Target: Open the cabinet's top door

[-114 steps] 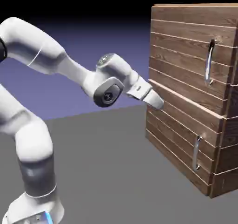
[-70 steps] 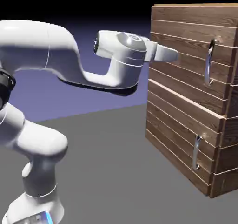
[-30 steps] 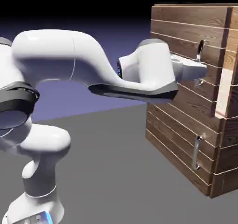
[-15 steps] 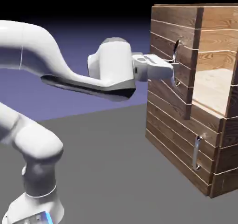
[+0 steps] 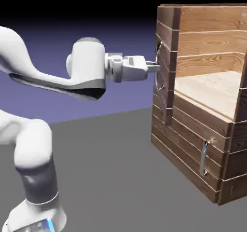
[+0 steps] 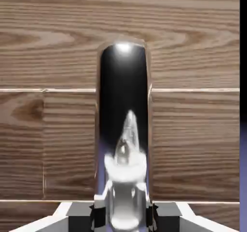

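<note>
The top door [image 5: 166,101], one of two doors on the one cabinet [image 5: 234,163], stands wide open. It is attached along the cabinet front's left edge in the exterior view, and its free edge is swung out from the front's right edge. Behind it the upper compartment [image 5: 212,43] shows paler wood: planked walls above a light bottom board [image 5: 212,88].

Two metal handles are visible, one per door. The upper handle [image 5: 158,72] curves upright along the top door's outer face. The gripper [image 5: 157,68] meets it around mid-height, its two fingers closed on the bar; in the hand view the shiny metal shows between both tips. Two pale seams cross the door's brown planks there.

The lower door [image 5: 188,129] is shut, with its lower handle [image 5: 204,157] upright near its right edge in the exterior view. One white arm [image 5: 88,67] reaches in from that view's left, its base [image 5: 36,216] at the bottom left corner of the grey surface [image 5: 111,178] in view, well apart from the cabinet.
</note>
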Action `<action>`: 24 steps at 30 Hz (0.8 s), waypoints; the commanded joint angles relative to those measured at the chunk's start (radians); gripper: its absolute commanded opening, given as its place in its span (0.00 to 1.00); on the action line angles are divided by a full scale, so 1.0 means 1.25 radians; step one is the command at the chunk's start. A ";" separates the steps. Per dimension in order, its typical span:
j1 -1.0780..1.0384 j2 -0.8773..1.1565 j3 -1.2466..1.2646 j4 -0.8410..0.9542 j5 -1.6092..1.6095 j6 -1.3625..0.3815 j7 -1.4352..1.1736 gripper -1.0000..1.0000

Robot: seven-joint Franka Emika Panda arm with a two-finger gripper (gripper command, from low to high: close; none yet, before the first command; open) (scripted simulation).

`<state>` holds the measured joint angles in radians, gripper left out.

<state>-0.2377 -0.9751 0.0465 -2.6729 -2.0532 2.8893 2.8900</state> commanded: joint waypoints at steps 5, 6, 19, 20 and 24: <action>-0.145 -0.064 0.103 -0.018 0.077 0.085 0.008 0.00; -0.173 -0.083 0.122 -0.025 0.107 0.103 -0.005 0.00; -0.095 -0.257 0.178 -0.158 0.559 -0.030 -0.392 0.00; -0.070 -0.272 0.186 -0.166 0.593 -0.065 -0.417 0.00; 0.019 -0.329 0.239 -0.186 0.712 -0.204 -0.489 0.00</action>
<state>-0.2141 -1.3860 0.3452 -2.9052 -1.1659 2.6354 2.2783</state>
